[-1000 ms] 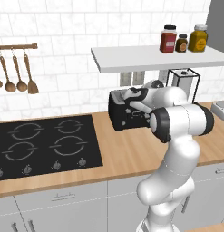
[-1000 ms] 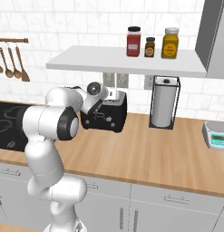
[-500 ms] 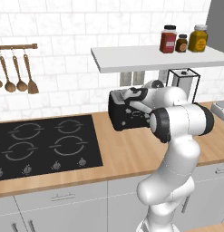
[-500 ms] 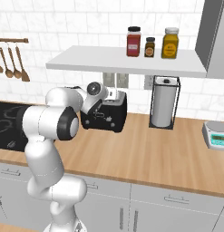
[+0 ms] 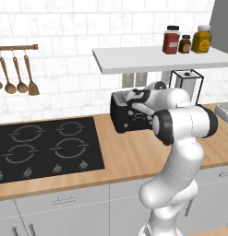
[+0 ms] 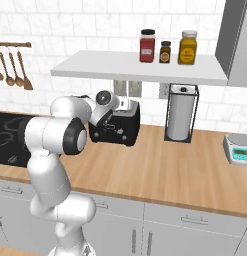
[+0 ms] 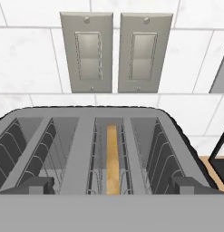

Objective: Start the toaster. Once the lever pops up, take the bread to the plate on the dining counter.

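A home kitchen: a wood worktop (image 5: 129,154) over grey drawers carries a black hob (image 5: 44,148) and a black toaster (image 6: 120,125). White tiled wall, hanging wooden utensils (image 5: 16,73), a shelf of spice jars (image 6: 166,47), a paper-towel stand (image 6: 180,115) and a kitchen scale (image 6: 239,149).

One toaster (image 5: 126,115) with two slots, one bread slice (image 7: 112,158), three jars (image 6: 165,48), two wall switch plates (image 7: 115,52), four hanging utensils (image 5: 17,76), one paper-towel roll (image 6: 178,117), one scale (image 6: 238,150), one hob (image 5: 46,147).
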Motion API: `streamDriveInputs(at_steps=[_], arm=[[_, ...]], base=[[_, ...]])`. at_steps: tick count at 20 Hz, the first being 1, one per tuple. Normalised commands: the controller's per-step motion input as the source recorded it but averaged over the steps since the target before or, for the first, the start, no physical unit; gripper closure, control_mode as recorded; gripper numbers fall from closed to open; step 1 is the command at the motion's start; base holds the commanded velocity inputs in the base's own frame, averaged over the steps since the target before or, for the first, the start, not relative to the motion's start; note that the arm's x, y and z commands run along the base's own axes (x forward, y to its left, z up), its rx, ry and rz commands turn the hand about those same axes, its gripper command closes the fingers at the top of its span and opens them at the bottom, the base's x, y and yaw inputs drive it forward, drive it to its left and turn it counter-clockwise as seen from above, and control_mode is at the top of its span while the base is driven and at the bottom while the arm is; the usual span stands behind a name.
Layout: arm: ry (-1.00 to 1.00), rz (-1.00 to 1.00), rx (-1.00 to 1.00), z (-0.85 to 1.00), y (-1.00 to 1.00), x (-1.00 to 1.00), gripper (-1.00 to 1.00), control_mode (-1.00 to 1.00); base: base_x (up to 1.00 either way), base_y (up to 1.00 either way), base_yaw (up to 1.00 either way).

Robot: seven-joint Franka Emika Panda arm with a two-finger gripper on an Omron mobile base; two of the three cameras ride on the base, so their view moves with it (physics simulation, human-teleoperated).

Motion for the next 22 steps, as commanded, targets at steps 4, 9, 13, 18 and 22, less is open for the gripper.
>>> streamDriveInputs(at_steps=[4,9,13,18,22], arm=[[0.00,0.00,0.00,0.00,0.00,0.00,-1.00,-1.00],[0.00,0.00,0.00,0.00,0.00,0.00,-1.00,-1.00],[0.00,0.00,0.00,0.00,0.00,0.00,-1.00,-1.00],[0.00,0.00,0.00,0.00,0.00,0.00,-1.00,-1.00],[0.00,0.00,0.00,0.00,0.00,0.00,-1.00,-1.00]], base=[[0.00,0.00,0.00],[0.00,0.00,0.00],[0.00,0.00,0.00],[0.00,0.00,0.00],[0.00,0.00,0.00]])
